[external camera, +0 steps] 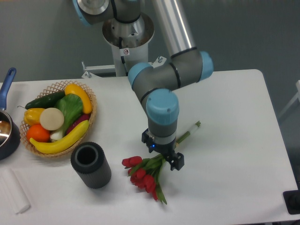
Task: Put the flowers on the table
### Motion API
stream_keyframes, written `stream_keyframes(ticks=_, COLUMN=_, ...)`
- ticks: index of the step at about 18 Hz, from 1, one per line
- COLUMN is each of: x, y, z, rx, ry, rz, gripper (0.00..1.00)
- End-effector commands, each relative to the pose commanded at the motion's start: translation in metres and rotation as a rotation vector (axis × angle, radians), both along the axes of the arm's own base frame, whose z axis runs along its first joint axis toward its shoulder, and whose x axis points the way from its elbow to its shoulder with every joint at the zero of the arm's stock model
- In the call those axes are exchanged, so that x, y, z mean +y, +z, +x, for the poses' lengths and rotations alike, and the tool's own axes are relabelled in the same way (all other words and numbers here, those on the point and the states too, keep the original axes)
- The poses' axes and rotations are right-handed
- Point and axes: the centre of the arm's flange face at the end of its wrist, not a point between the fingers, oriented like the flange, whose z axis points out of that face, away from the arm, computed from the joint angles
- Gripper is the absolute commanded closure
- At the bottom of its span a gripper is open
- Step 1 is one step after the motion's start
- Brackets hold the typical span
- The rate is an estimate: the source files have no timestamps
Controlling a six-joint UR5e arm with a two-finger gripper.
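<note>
The flowers (143, 176), red tulips with green leaves, lie on the white table (234, 117) in front of the arm. Their blooms point toward the front left. The long green stems (190, 131) run back to the right under the gripper. My gripper (162, 155) points straight down over the stems just behind the blooms. Its black fingers (177, 161) stand apart on either side of the stems, and it looks open, sitting a little above the bunch. The part of the stems under the gripper is hidden.
A dark cylindrical vase (91, 165) stands just left of the blooms. A wicker basket (56, 86) with fruit and vegetables sits at the left. A blue-handled pot (7, 131) is at the left edge, and a white object (14, 192) lies at the front left corner.
</note>
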Motion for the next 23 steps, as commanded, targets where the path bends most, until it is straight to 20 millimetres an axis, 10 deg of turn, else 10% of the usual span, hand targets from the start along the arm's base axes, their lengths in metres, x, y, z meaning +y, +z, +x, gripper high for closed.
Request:
stream_keyframes(ticks=4, x=-0.005, y=0.06, z=0.002, rx=0.019, ry=-0.003, rz=0.016, gripper=0.0)
stream_keyframes(ticks=10, x=-0.082, y=0.143, z=-0.023, rx=-0.048, ry=-0.14, rz=0.015, gripper=0.0)
stream_keyframes(ticks=15, x=-0.147, y=0.178, z=-0.043, rx=-0.014, ry=-0.28, rz=0.01, gripper=0.0)
stream_keyframes(ticks=23, x=-0.209, y=0.179, z=-0.054, rx=-0.05, ry=-0.34, rz=0.038, gripper=0.0)
